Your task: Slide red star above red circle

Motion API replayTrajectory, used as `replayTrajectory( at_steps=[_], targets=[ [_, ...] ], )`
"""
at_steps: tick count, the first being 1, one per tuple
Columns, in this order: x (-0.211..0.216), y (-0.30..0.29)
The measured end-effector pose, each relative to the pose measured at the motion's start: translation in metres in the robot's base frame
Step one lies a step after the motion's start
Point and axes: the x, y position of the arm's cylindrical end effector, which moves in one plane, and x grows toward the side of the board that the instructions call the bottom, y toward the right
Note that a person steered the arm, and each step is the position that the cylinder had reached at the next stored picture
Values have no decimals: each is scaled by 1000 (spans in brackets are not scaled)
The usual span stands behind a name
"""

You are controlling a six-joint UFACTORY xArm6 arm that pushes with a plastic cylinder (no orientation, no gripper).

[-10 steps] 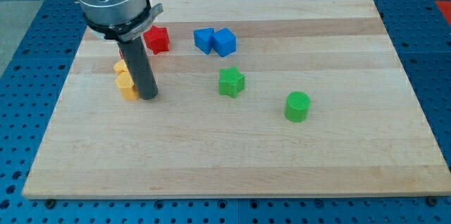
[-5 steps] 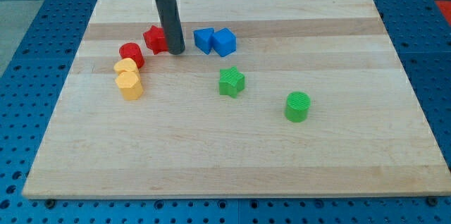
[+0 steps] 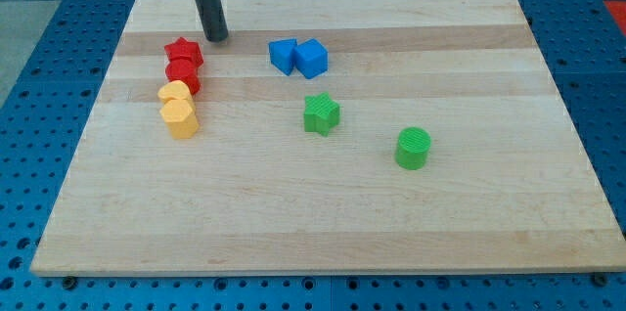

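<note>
One wooden table fills most of the view, pale and striped with grain, and it carries everything else. One dark rod comes down from the view's top, and my tip rests on the table just up and to the view's right of the red star, apart from it by a small gap. There is no claw on this arm, so there is no spread or pinch to report.

Eight blocks lie on the table, two of each colour. Taking the red circle as the landmark: the red star sits directly above it toward the view's top, touching or very nearly touching it. The star is bright red with short blunt points, and lies flat on the table with its top face up.

Two yellow blocks lie just below the red circle: the upper yellow block, rounded on top, touches the circle's lower edge, and the lower yellow block is pressed against the first; their exact shapes are hard to make out.

Two blue blocks sit to the view's right of the red circle and slightly higher, side by side and touching: a left blue block and a blue cube.

Two green blocks lie farther right and lower, well apart from each other: a green star and, beyond it, a green cylinder
</note>
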Motion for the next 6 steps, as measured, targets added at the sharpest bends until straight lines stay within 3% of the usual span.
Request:
replayTrajectory(
  at_steps=[2, 6],
  targets=[
    [24, -13],
    [30, -13]
  ],
)
